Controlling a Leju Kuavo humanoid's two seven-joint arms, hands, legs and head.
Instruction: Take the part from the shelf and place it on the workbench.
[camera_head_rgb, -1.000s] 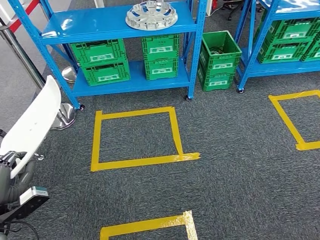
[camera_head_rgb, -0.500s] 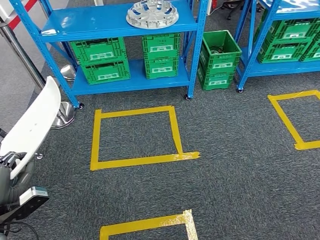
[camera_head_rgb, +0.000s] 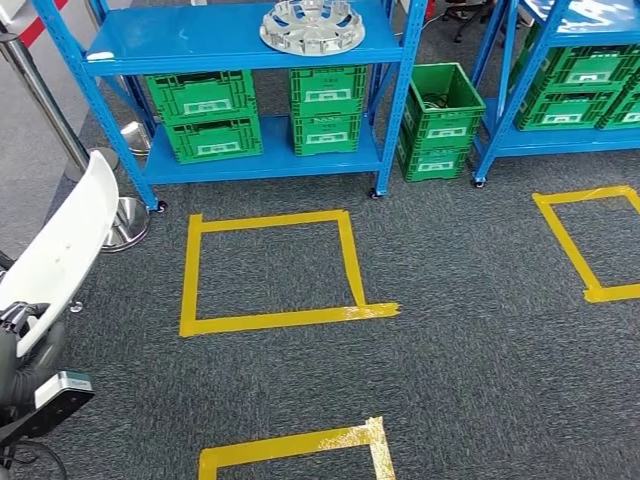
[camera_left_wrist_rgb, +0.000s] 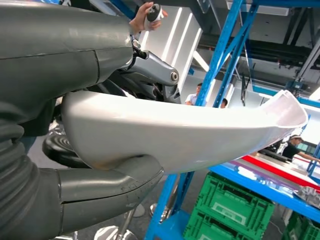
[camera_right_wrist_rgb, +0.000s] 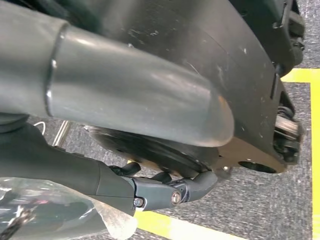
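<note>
White curved part sits gripped in the left hand, thumb beneath, fingers above.

You see a silver plastic hubcap near the right end of the blue steel rack's top shelf, green slatted crates below, and yellow tape squares on grey carpet.

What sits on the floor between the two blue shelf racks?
In the head view, a green crate stands on the carpet between the left rack and the right rack.
</note>
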